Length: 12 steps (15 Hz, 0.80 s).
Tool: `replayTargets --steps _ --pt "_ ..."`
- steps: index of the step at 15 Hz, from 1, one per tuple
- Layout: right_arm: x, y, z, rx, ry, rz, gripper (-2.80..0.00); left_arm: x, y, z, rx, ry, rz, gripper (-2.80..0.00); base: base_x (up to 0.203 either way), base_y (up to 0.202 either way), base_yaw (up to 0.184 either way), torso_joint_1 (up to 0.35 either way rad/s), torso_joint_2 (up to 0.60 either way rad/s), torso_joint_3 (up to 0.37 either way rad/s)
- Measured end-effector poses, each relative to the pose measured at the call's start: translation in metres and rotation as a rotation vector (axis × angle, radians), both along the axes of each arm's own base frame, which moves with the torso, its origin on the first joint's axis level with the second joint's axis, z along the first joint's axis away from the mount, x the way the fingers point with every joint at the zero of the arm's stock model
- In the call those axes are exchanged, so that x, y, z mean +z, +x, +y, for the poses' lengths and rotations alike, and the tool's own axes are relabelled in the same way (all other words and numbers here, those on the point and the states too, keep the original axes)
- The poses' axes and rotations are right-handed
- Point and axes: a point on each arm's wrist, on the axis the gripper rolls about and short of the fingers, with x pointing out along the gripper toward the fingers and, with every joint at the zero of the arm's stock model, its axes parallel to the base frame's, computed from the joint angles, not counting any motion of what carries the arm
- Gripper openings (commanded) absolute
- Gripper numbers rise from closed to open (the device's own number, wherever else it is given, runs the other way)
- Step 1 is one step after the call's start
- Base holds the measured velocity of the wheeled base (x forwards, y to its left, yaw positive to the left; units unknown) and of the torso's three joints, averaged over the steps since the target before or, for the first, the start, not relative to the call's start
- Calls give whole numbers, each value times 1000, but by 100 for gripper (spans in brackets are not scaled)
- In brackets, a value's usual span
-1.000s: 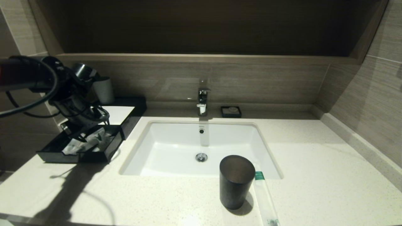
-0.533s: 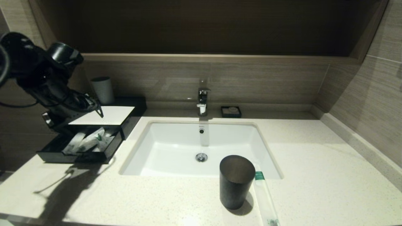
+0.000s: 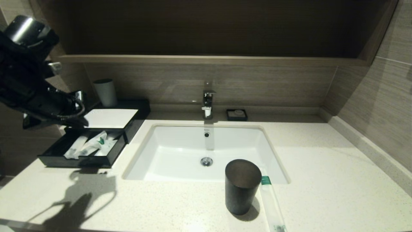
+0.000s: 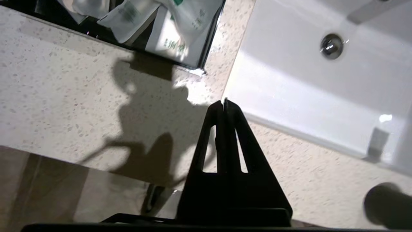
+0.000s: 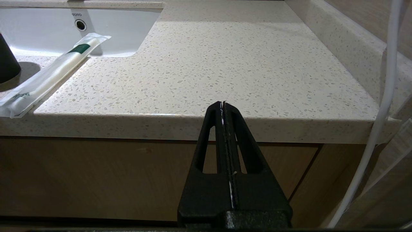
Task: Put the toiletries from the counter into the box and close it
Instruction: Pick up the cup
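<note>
1. Head view: the left gripper [image 3: 79, 120] hangs above the front left part of the counter [image 3: 322, 180], in front of the box [image 3: 128, 124], whose drawer [image 3: 82, 149] stands pulled out with several sachets [image 3: 91, 146] inside. One long sachet [image 3: 272, 206] lies on the counter's front edge, just beside the dark cup [image 3: 242, 187]. The loading step looks unfinished: that sachet should be fetched next, then the drawer pushed in.
2. Left wrist view: the left gripper [image 4: 223, 103] shows its jaws pressed together, holding nothing, above bare counter between the drawer's corner [image 4: 201, 66] and the sink basin [image 4: 305, 80]. This view alone settles the grip.
3. Right wrist view: the right gripper [image 5: 223, 103], jaws together, waits below the counter's front edge; only here does the last sachet [image 5: 54, 71] show full length, overhanging the edge.
</note>
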Motion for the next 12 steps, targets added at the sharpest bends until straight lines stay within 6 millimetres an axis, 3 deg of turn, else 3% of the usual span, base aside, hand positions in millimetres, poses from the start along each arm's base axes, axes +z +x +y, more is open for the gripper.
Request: replayTargets --steps 4,12 --pt "0 0 0 0 0 0 -280 -18 -30 0 -191 102 29 -280 0 0 0 0 0 0" --pt "0 0 0 0 0 0 -280 -47 -78 3 -265 145 -204 -280 0 0 0 0 0 0"
